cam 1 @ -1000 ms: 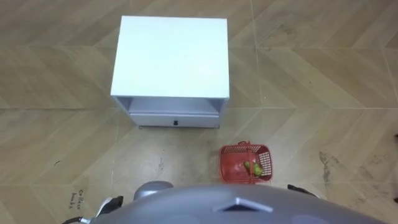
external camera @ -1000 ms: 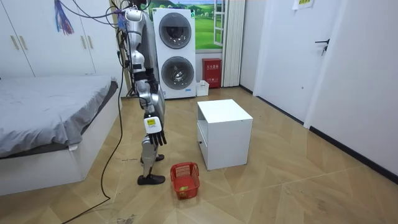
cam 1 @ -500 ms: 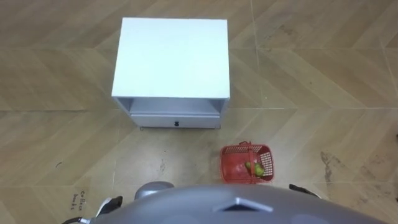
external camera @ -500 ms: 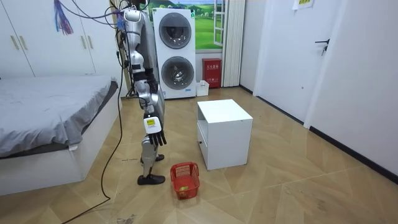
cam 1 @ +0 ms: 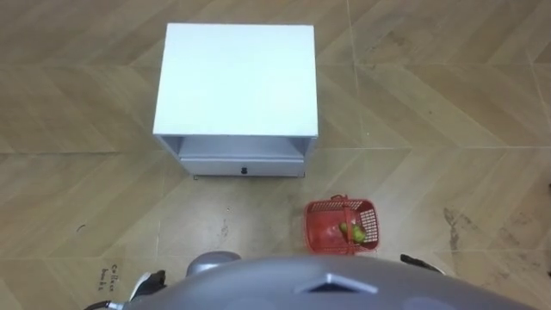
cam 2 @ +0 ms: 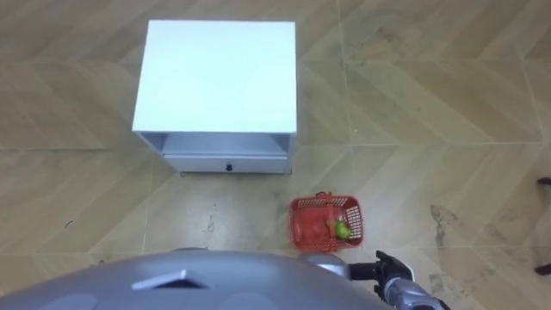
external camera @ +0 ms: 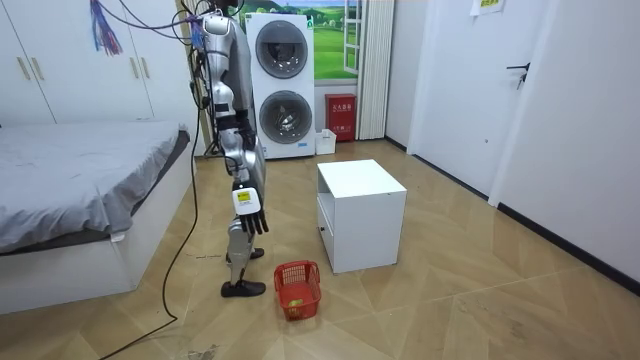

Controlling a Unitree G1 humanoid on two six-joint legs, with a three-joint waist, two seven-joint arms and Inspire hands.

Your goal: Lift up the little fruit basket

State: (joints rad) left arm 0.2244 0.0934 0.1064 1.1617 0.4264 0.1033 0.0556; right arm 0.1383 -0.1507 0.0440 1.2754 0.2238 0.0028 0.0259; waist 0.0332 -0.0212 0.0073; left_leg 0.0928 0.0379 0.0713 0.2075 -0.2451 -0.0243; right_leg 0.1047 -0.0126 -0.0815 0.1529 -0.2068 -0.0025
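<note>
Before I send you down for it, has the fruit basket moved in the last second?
No. In the room view the fruit basket sits in the same spot, just off the front corner of the white cabinet.

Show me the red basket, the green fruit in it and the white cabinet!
red fruit basket [cam 1: 322, 229], left eye view, bare left part of its inside.
green fruit [cam 1: 352, 232], left eye view, its middle.
white cabinet [cam 1: 237, 77], left eye view, middle of its top.
</note>
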